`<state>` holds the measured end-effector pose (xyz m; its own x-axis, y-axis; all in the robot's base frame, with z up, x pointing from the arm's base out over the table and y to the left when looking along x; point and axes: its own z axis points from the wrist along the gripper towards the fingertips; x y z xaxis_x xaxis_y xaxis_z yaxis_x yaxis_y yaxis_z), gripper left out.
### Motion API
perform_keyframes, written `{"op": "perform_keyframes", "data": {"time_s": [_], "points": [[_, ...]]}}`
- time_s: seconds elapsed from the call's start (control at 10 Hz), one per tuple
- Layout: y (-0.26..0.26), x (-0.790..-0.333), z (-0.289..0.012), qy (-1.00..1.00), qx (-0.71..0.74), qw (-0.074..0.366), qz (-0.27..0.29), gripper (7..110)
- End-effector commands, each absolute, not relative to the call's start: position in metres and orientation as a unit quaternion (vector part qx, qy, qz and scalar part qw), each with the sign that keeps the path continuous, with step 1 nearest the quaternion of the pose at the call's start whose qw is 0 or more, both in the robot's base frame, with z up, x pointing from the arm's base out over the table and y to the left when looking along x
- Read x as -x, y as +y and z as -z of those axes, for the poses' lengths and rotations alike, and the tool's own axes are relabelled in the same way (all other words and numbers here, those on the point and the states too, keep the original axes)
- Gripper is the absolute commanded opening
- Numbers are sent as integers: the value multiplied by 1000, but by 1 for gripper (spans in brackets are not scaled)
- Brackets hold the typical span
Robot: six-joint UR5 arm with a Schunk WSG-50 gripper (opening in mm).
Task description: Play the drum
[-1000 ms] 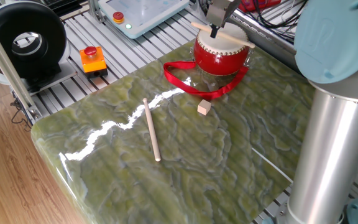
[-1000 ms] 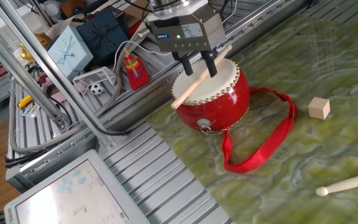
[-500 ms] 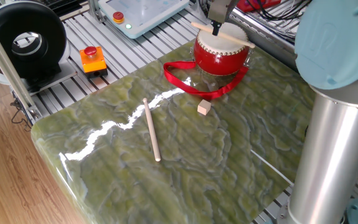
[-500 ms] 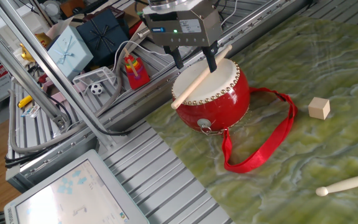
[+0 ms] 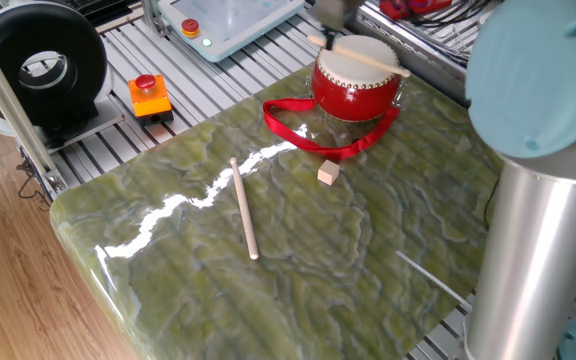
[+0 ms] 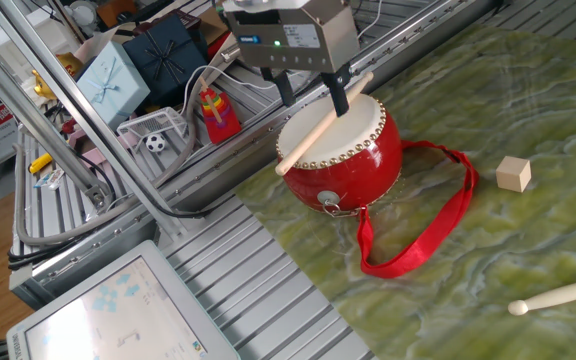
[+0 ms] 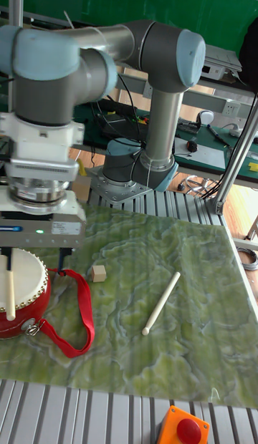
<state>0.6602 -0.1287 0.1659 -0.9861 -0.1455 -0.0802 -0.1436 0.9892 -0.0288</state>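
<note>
The drum (image 6: pixel 353 160) has a glossy red body and a cream skin, and stands at the table's edge; it also shows in one fixed view (image 5: pixel 356 85) and the tall view (image 7: pixel 18 297). A wooden drumstick (image 6: pixel 313 130) lies slanted across the skin. My gripper (image 6: pixel 316 106) hangs just above the drum, open, its two black fingers (image 6: pixel 340 95) straddling the stick without holding it. In the tall view the gripper (image 7: pixel 36 256) stands over the drum's top. The red ribbon strap (image 6: pixel 418 235) trails over the table.
A second drumstick (image 5: pixel 243 208) lies mid-table, and a small wooden cube (image 5: pixel 328 173) sits near the ribbon. An orange box with a red button (image 5: pixel 150 95) rests on the slatted frame. The arm's grey column (image 5: pixel 528 250) fills the right side.
My gripper has risen a little from the drum. The stick stays lying on the skin, and nothing else has moved.
</note>
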Motion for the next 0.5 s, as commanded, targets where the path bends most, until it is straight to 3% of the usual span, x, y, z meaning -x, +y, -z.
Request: {"op": "perform_keyframes", "data": {"time_s": [0.0, 0.4], "points": [[-59, -663, -173, 999, -12, 53, 6, 44], [-31, -618, -162, 999, -27, 31, 25, 44]]}}
